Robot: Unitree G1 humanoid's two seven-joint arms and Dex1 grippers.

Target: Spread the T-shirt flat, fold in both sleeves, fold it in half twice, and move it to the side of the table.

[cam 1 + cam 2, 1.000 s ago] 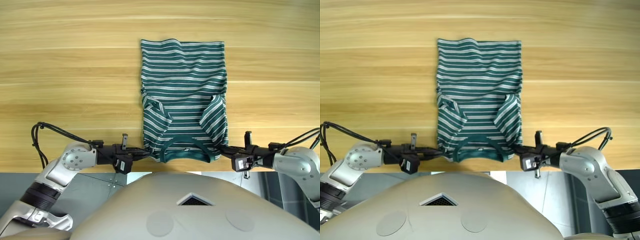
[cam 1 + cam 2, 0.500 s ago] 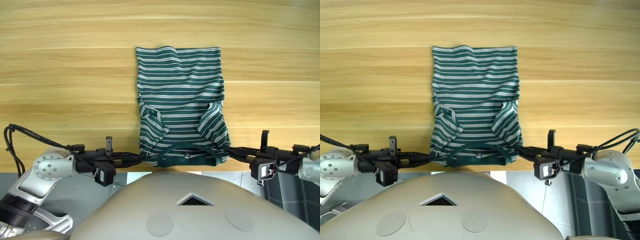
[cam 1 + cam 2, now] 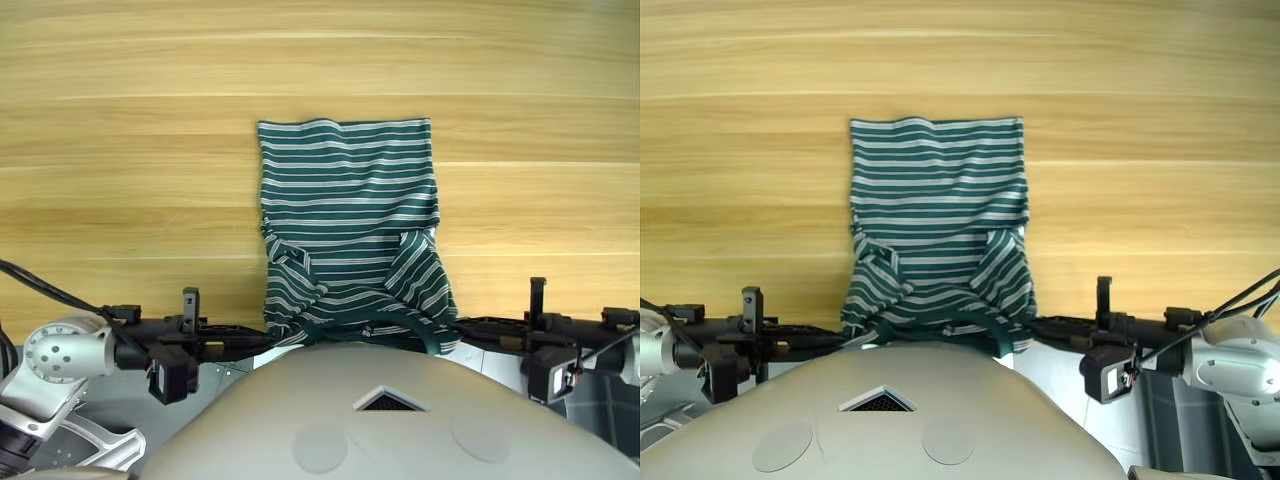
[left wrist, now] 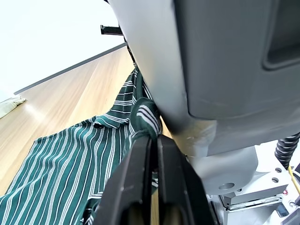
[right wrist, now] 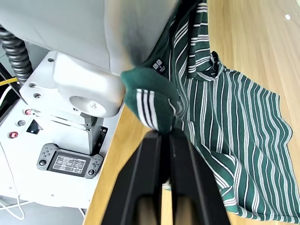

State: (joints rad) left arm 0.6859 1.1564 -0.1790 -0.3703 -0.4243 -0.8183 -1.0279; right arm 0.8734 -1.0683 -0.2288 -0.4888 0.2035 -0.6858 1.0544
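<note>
Striped T-shirt [image 3: 348, 220] lies on wooden counter [image 3: 120, 150], sleeves folded in, collar end at the near edge. Left tool [image 4: 153, 138] pinched tight on its left shoulder corner; right tool [image 5: 166, 134] clamped likewise on the right corner.

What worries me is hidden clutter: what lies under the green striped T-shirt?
The green-and-white striped T-shirt lies on the light wooden table, wood showing at its sides. Whatever is directly beneath is covered by the cloth; no distinct lump shows.
</note>
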